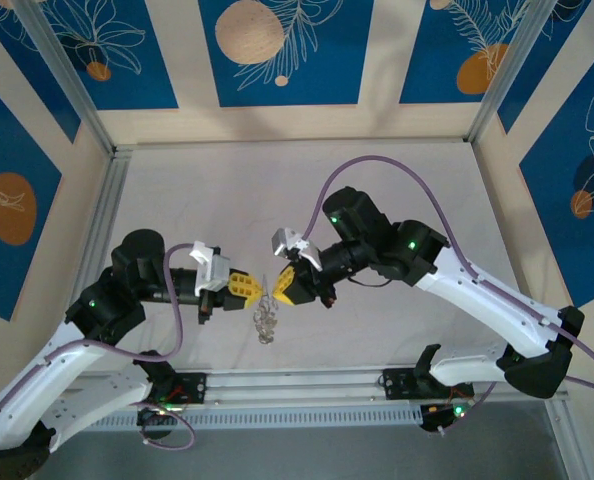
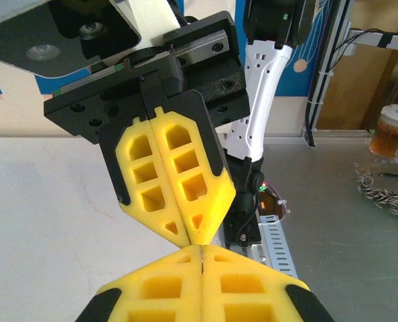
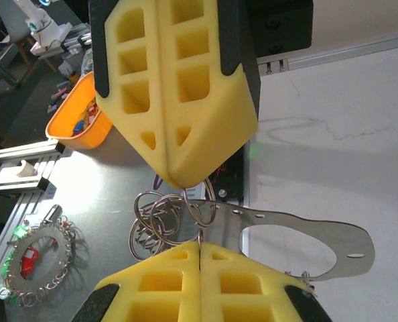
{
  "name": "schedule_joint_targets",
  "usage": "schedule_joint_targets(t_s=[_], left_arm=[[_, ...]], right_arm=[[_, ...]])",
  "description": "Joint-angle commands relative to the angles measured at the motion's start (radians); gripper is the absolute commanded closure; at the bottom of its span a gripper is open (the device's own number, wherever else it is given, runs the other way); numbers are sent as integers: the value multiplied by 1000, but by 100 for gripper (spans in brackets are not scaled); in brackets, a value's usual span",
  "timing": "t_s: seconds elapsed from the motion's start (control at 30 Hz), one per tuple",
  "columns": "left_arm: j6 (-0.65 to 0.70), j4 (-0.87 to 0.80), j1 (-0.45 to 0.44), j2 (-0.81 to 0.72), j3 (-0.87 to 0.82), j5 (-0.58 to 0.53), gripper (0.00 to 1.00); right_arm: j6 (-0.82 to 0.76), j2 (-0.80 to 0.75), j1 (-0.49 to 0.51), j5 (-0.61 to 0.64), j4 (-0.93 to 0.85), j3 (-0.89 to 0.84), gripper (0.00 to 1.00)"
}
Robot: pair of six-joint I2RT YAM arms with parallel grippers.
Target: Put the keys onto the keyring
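My two yellow-fingered grippers meet tip to tip over the near middle of the table, the left gripper (image 1: 256,289) facing the right gripper (image 1: 279,290). A bunch of silvery split rings, the keyring (image 3: 160,218), hangs between them, and its lower part dangles over the table (image 1: 265,326). The right gripper (image 3: 200,245) is shut on one thin ring. The left gripper (image 3: 184,182) is shut, with a ring's top tucked at its tip. In its own view the left gripper (image 2: 202,249) has its pads pressed together. A flat metal plate (image 3: 299,231) with a big oval hole hangs with the rings. I cannot pick out the keys.
The grey rail (image 1: 297,385) with both arm bases runs along the table's near edge. Beyond the table, an orange tub (image 3: 78,124) and a chain loop with a red tag (image 3: 35,263) sit below. A cup of amber liquid (image 2: 393,131) and loose chains (image 2: 386,194) lie on a side bench.
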Motion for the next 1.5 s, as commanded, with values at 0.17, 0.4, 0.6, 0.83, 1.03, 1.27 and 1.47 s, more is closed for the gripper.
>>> schedule_joint_targets(t_s=[0.17, 0.4, 0.6, 0.83, 1.03, 1.27, 1.47], left_arm=[[1, 46, 9, -12, 12, 7, 100], [1, 47, 8, -12, 12, 10, 100], [0, 49, 9, -18, 12, 9, 100], [-1, 49, 8, -19, 10, 11, 100], [0, 51, 9, -19, 10, 11, 100], [-2, 56, 9, -17, 12, 10, 100], [-4, 58, 9, -15, 11, -7, 100]], right_arm=[[21, -2, -3, -65, 19, 20, 100], [47, 11, -16, -76, 37, 20, 100], [67, 34, -35, -72, 25, 31, 100], [81, 47, -52, -80, 23, 34, 100], [95, 54, -68, -92, 20, 39, 100], [100, 65, -82, -98, 11, 36, 100], [98, 64, -85, -102, 10, 30, 100]])
